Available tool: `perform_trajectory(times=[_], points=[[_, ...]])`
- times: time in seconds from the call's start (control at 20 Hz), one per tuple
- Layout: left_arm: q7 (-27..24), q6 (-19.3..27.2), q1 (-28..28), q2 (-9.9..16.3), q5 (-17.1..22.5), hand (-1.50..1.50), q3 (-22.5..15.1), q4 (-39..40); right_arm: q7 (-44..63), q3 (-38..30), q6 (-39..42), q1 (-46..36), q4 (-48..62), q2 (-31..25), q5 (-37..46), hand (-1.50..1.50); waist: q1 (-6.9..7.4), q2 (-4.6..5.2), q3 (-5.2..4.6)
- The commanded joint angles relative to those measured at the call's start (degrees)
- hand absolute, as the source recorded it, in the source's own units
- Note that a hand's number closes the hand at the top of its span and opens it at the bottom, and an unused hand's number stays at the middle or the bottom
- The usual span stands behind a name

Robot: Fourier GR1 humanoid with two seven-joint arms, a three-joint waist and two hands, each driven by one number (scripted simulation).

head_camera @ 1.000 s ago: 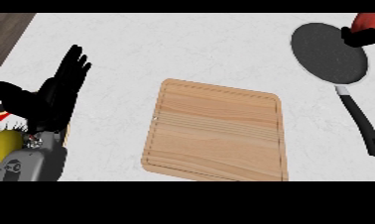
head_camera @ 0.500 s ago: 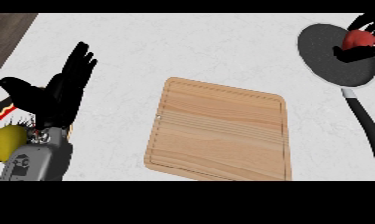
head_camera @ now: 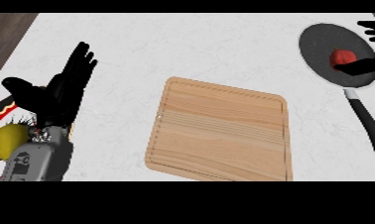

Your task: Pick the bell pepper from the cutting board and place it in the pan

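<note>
Item: red bell pepper (head_camera: 340,58). We record it inside the dark round pan (head_camera: 322,44), towards the pan's right part, near where the black handle (head_camera: 362,116) joins. It is no longer on the wooden cutting board (head_camera: 219,131), which lies bare at the middle of the white tabletop (head_camera: 183,44).

Item: right robot hand (head_camera: 359,68). Only dark finger parts show at the view's right edge, one just beside or touching the pepper, another higher up. We cannot tell whether the fingers grasp the pepper or have let it go.

Item: left robot hand (head_camera: 62,91). Released, fingers straight and raised, resting at the left of the view, well apart from the board. A yellow object (head_camera: 9,139) sits at the left edge below it.

Status, as we judge it: the carry looks done, with the pepper over or in the pan. What remains is confirming the release and clearing the right robot hand from the pan.
</note>
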Motion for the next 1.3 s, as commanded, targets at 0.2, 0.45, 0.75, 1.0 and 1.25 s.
perform_trajectory(times=[0.2,0.45,0.75,1.0,1.25], points=[[1.63,0.25,-2.01,0.27,0.42,0.0,0.78,0.0,-9.61,-11.69,4.46,0.23,0.11,-2.14,-12.6,-1.5,-1.37,-0.36,0.02],[1.7,0.78,1.4,-0.27,0.05,0.0,0.46,-1.95,-14.46,-19.15,15.44,4.99,1.34,-9.2,-20.75,-1.5,-2.44,-0.89,0.0],[-2.23,-0.36,4.59,0.02,0.29,0.0,1.9,-0.64,-19.12,-22.32,32.89,10.28,2.8,-14.79,-25.76,-1.5,-2.73,-1.2,-0.15],[-0.44,-1.62,5.41,1.29,1.09,0.0,2.58,-2.81,-25.54,-22.94,39.99,18.31,1.72,-18.31,-27.65,-1.5,-2.38,-1.16,-0.09],[-1.24,-0.7,3.99,-0.24,-0.65,0.0,1.35,-1.49,-27.53,-22.43,40.13,21.33,0.97,-18.05,-28.69,-1.5,-2.37,-1.07,-0.07]])
